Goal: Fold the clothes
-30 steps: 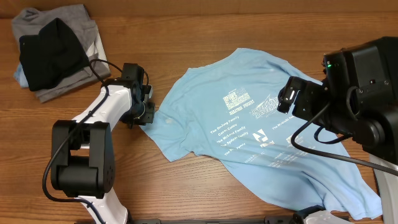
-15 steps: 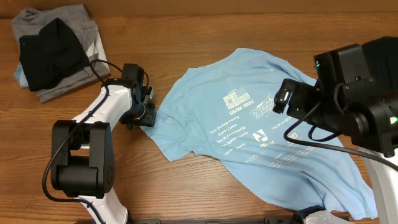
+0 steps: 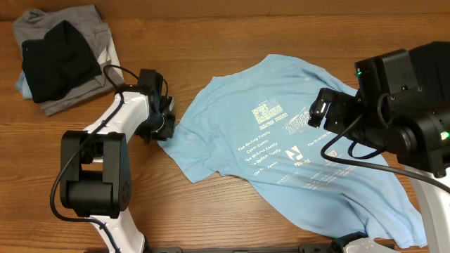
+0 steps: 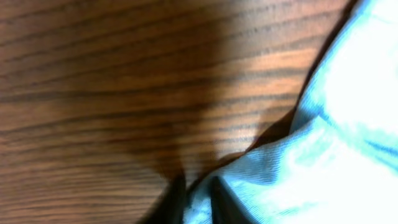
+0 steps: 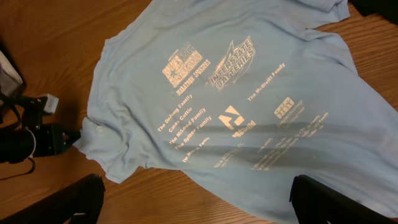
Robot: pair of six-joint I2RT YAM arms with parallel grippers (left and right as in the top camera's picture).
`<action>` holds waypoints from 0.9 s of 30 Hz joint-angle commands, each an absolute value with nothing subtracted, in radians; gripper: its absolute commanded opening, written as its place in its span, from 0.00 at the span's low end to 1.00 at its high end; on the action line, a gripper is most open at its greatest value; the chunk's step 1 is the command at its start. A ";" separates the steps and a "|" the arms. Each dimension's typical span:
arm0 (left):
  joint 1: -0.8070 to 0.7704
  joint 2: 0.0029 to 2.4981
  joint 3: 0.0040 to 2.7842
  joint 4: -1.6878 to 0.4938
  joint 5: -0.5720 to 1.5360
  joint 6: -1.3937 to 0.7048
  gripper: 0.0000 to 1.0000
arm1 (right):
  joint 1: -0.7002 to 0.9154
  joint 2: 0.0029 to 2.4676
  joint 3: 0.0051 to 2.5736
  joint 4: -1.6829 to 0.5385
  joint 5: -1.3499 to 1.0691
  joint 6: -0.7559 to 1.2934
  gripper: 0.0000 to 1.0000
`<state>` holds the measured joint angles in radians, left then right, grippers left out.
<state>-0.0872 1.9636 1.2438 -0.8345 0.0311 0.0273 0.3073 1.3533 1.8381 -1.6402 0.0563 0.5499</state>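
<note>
left claw (image 3: 167, 128) is clamped on the edge of the blue shirt (image 3: 281, 151). right claw (image 5: 205, 202) is held wide apart above it.

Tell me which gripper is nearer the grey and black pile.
Left. The left gripper is near the pile, at the edge of the blue T-shirt; the right gripper hangs over the shirt, farther away.

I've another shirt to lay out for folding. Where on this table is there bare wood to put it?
Bare wood runs along the far edge between the grey and black pile and the light blue T-shirt, and at the near edge between the left arm and the shirt's hem. The right side is crowded: shirt and right arm cover it.
</note>
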 commanded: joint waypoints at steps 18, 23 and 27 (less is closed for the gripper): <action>0.078 2.062 1.465 -0.945 0.015 -0.210 0.04 | 0.305 1.349 1.816 -1.610 0.031 0.554 1.00; 0.276 2.062 1.550 -1.018 0.019 -0.296 0.04 | 0.305 1.349 1.705 -1.568 0.013 0.554 1.00; 0.411 2.061 1.577 -1.076 0.049 -0.331 0.04 | 0.305 1.353 1.604 -1.503 0.008 0.554 1.00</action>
<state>0.3012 2.0613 1.5402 -1.0389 0.0406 -0.2577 0.3077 1.3533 1.6619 -1.5364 0.0216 0.5499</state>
